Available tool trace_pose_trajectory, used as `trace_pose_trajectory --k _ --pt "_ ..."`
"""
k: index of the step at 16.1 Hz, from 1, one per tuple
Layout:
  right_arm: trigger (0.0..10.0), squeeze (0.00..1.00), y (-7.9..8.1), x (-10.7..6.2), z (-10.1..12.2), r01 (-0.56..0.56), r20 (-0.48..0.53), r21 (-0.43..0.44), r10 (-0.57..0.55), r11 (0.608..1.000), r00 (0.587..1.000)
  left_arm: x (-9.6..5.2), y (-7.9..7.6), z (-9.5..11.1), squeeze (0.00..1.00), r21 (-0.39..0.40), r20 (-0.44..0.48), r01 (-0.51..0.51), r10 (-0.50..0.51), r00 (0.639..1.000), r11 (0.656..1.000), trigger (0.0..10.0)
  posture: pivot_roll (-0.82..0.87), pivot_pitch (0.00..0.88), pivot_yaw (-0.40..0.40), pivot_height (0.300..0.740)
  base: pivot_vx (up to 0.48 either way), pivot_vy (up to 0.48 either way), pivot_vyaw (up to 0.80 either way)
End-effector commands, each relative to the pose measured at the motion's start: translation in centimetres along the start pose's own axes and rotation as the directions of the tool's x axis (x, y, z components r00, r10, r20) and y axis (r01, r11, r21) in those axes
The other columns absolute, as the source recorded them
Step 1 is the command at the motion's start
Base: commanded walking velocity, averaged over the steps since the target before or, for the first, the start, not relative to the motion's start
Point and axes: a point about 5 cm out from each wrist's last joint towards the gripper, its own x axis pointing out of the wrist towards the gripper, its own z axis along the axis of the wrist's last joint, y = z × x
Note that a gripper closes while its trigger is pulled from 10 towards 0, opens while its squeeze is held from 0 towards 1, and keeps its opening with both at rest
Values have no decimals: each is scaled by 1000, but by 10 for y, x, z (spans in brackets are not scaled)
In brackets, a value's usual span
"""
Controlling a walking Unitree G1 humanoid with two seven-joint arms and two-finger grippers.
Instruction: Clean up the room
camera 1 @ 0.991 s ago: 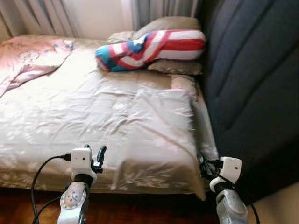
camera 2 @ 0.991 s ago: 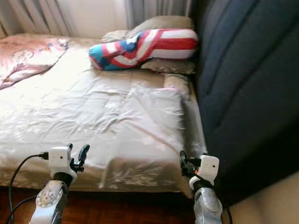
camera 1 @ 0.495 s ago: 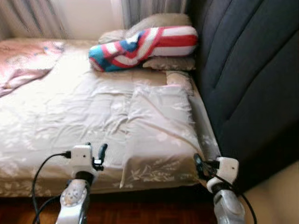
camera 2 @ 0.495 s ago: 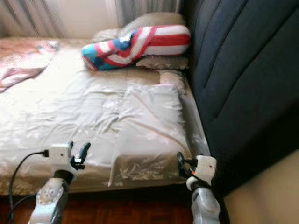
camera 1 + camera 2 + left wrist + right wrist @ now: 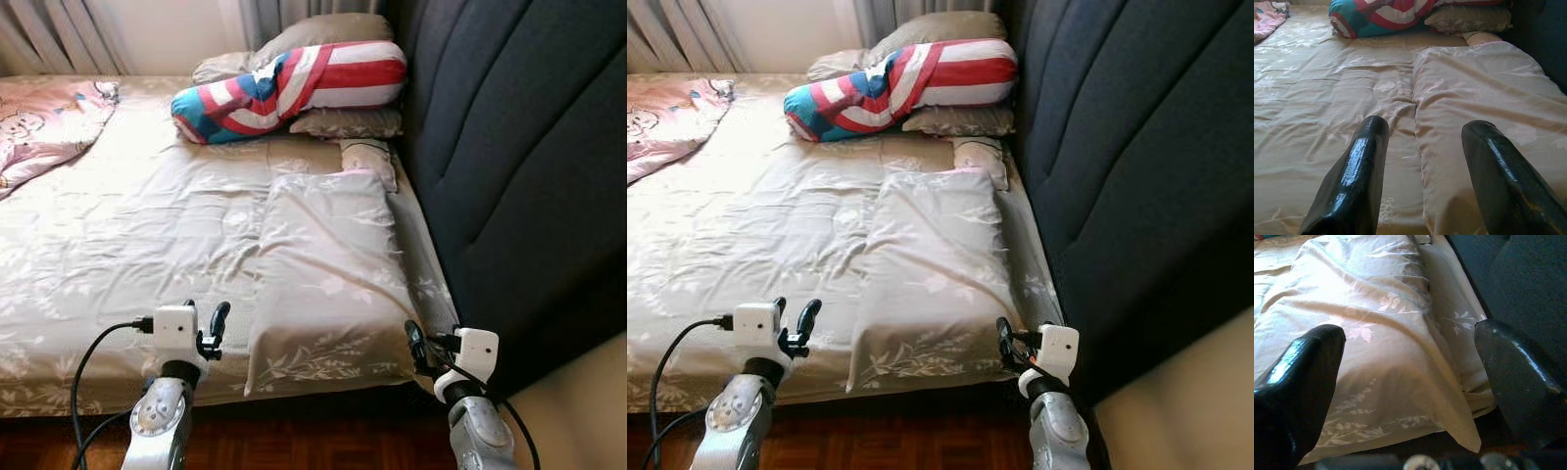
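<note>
Left gripper open, I hold it at bed edge | right gripper open beside flat beige floral-print pillow | striped red-white-blue bolster by dark padded headboard

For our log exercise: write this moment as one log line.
left gripper open, at bed edge | right gripper open, by pillow corner | nothing held

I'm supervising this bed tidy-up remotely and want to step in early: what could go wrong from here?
1. The beige pillow overhangs the bed's near edge; a clumsy pull could drag it onto the floor.
2. The right gripper, fingers open, is close beside the dark headboard and might knock it when reaching.
3. The left gripper, also open, may pinch the wrinkled sheet along with the pillow.
</note>
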Motion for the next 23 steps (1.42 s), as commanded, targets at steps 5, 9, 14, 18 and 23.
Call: trace_pose_trajectory --k 5,9,14,18,23 --pt "10000 0 -1 2 2 -13 -5 -1 13 1000 1000 -3 1 -1 0 -14 -16 -18 18 1000 1000 10000 47 79 -53 740 0 0 0" --pt "10000 0 2 3 3 -29 -5 -11 29 1000 1000 -2 1 -1 0 -11 -15 -13 12 1000 1000 10000 45 73 -52 740 0 0 0" --pt "10000 0 2 3 2 -30 -9 -8 30 1000 1000 -1 3 1 0 -8 -13 -16 16 1000 1000 10000 48 62 -52 740 0 0 0" --pt "10000 0 3 4 3 -30 -7 -8 30 1000 1000 -1 3 2 0 -9 -11 -14 14 1000 1000 10000 44 77 -55 740 0 0 0" --pt "10000 0 3 3 3 -29 -3 -9 29 1000 1000 -2 4 1 0 -11 -12 -19 19 1000 1000 10000 43 89 -56 740 0 0 0"
